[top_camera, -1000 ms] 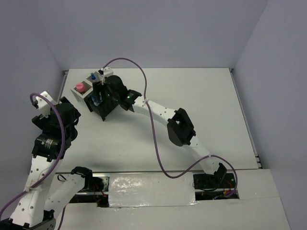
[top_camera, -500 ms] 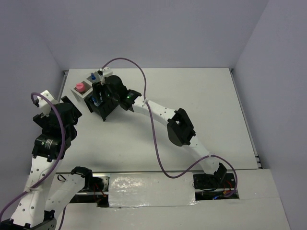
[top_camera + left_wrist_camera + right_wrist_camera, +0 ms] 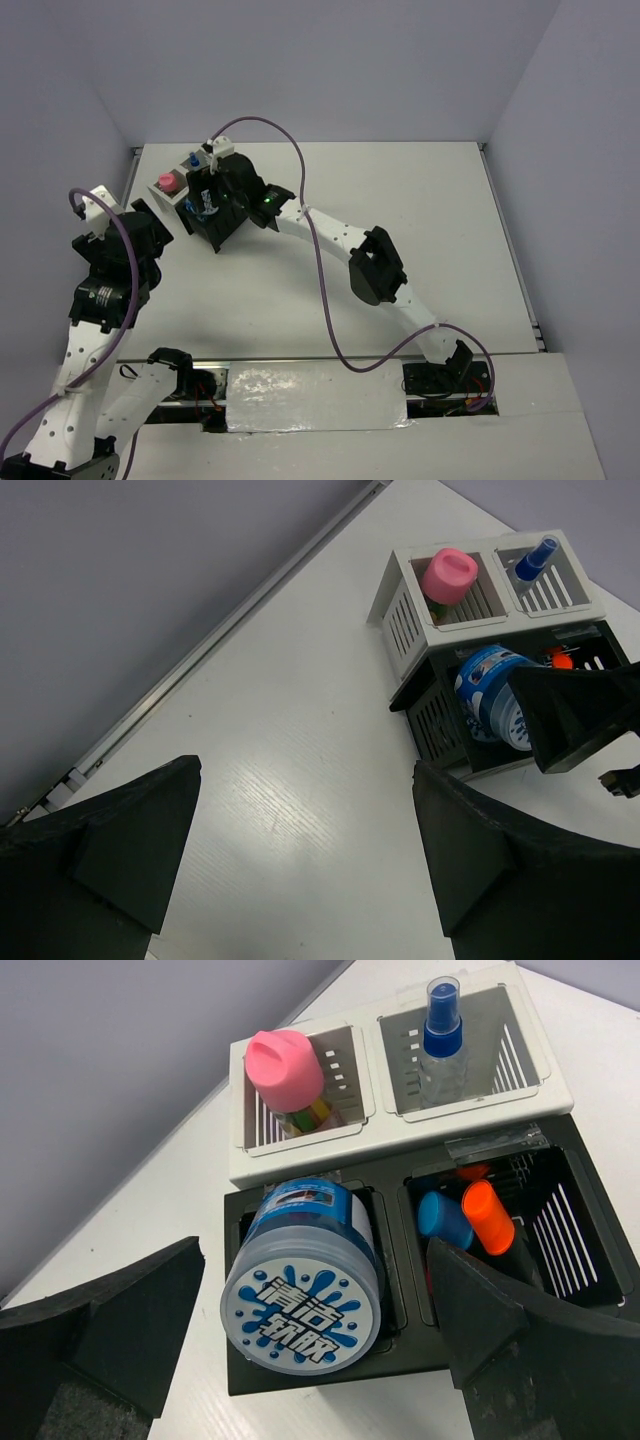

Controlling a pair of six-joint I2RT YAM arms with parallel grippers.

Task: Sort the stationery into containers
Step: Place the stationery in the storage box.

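A round blue-white tin (image 3: 300, 1300) sits in the left compartment of the black mesh organiser (image 3: 330, 1380), its lid above the rim. My right gripper (image 3: 315, 1260) is open, one finger on each side of the tin with a gap to both. Blue-capped (image 3: 443, 1220) and orange-capped (image 3: 487, 1215) markers lie in the right compartment. Behind the organiser, two light-grey cups (image 3: 400, 1130) hold a pink stick (image 3: 285, 1070) and a blue-capped clear bottle (image 3: 440, 1035). My left gripper (image 3: 305, 820) is open over bare table, short of the organiser (image 3: 440, 715).
The containers stand at the table's far left (image 3: 215, 235), near the back wall and the left edge rail (image 3: 200, 655). The right arm (image 3: 340, 245) stretches diagonally across the table's middle. The left gripper (image 3: 150, 222) hovers just left of the organiser.
My right gripper has opened and let go of the tin, which stays in the organiser. The left arm has shifted only slightly.
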